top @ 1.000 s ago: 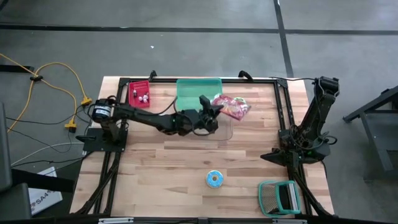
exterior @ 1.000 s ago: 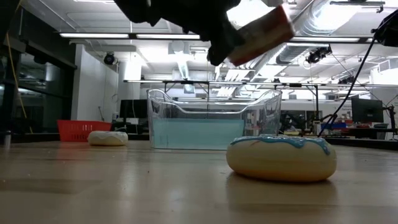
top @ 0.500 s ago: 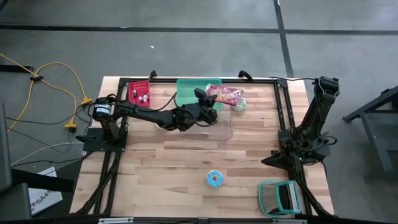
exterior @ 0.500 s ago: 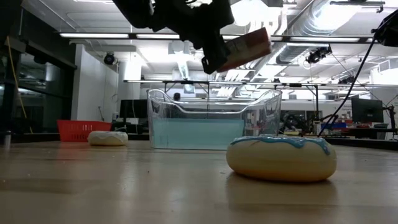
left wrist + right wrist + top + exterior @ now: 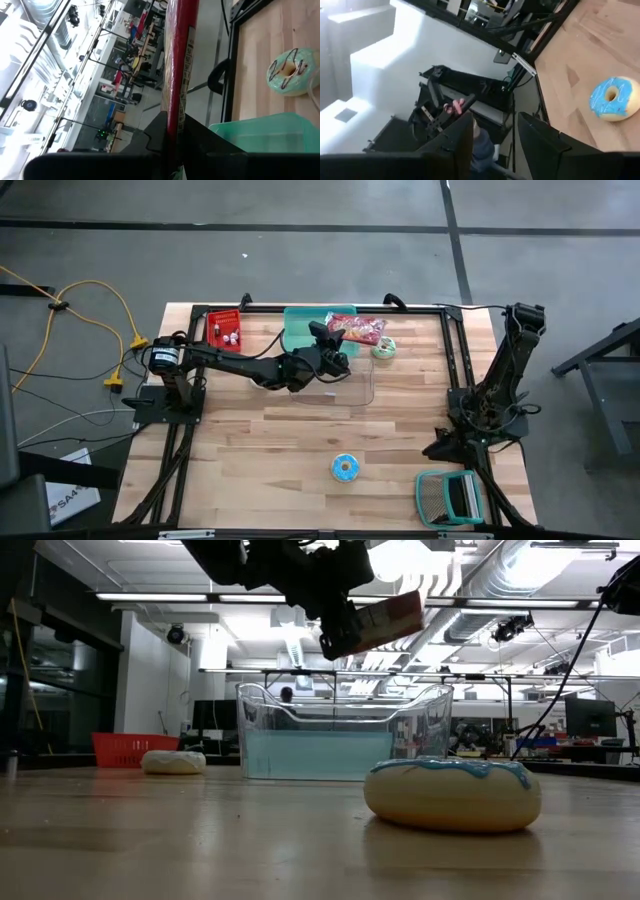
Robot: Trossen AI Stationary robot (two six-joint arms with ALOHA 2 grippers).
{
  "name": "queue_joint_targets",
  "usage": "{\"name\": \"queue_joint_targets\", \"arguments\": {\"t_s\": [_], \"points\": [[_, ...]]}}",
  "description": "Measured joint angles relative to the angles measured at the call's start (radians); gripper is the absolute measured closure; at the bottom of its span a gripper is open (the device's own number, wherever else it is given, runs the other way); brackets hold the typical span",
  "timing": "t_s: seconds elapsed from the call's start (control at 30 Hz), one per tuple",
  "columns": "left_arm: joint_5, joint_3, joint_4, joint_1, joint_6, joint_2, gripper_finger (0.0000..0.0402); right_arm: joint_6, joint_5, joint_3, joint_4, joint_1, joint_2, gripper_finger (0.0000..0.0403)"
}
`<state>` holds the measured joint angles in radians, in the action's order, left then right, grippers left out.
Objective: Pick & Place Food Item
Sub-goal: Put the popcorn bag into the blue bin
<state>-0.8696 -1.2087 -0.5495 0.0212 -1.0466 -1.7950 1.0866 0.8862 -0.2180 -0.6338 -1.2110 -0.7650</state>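
My left gripper [image 5: 334, 342] is shut on a red snack packet [image 5: 360, 330] and holds it high above the far right corner of a green bin that stands behind a clear one. In the low view the packet [image 5: 390, 618] hangs tilted above the bin [image 5: 340, 735]. A mint donut [image 5: 384, 348] lies on the table just right of the bin. A blue-iced donut [image 5: 345, 468] lies near the front edge. My right gripper [image 5: 495, 142] waits at the right side of the table, open, with nothing between its fingers. My left gripper pinches the packet's near end [image 5: 175, 117] between its two fingers. The fingers come in level from the table's left. The packet [image 5: 178, 60] stands on edge and reaches out past the fingertips, lifted clear of the bin and the table.
A red basket [image 5: 225, 330] holding small white items stands at the far left. A teal wire rack [image 5: 450, 498] sits at the near right corner. A black frame [image 5: 455, 350] borders the wooden table. Bare wood lies between the clear bin and the blue donut.
My left gripper has swung toward the table's far edge and turned, keeping its hold. The packet has gone with it, from beside the bin's right wall to above the bin's far right corner, uncovering the mint donut.
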Motion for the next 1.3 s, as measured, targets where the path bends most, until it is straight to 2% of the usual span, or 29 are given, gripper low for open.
{"name": "queue_joint_targets", "arguments": {"t_s": [0.07, 0.23, 0.43, 0.6, 0.77, 0.97, 1.1, 1.2, 1.3], "points": [[0.000, 0.000, 0.000, 0.000, 0.000, 0.000, 0.0372, -0.023, 0.049, 0.000, 0.000, 0.001, 0.000, 0.0259], [0.000, 0.000, 0.000, -0.007, 0.000, 0.000, 0.0372, -0.041, 0.249, 0.000, 0.001, 0.001, 0.000, 0.0258], [0.002, 0.000, 0.000, -0.013, 0.000, 0.000, 0.0372, -0.018, 0.246, 0.000, 0.057, 0.042, 0.008, 0.0258], [0.001, 0.000, 0.000, -0.013, 0.000, 0.000, 0.0372, 0.064, 0.144, 0.000, 0.143, 0.174, 0.008, 0.0258], [0.001, 0.000, 0.000, -0.013, 0.000, 0.000, 0.0372, 0.082, -0.028, 0.000, 0.212, 0.368, 0.008, 0.0258], [0.001, 0.000, 0.000, -0.012, 0.000, 0.000, 0.0372, -0.075, -0.299, 0.000, 0.213, 0.609, 0.008, 0.0258], [0.001, 0.000, 0.000, -0.012, 0.000, 0.000, 0.0372, -0.146, -0.442, 0.000, 0.214, 0.721, 0.008, 0.0258], [0.001, 0.000, 0.000, -0.012, -0.001, 0.000, 0.0372, -0.174, -0.495, 0.000, 0.213, 0.772, 0.008, 0.0258], [0.001, 0.000, 0.000, -0.012, 0.000, 0.000, 0.0372, -0.173, -0.503, 0.000, 0.213, 0.799, 0.008, 0.0258]]}}
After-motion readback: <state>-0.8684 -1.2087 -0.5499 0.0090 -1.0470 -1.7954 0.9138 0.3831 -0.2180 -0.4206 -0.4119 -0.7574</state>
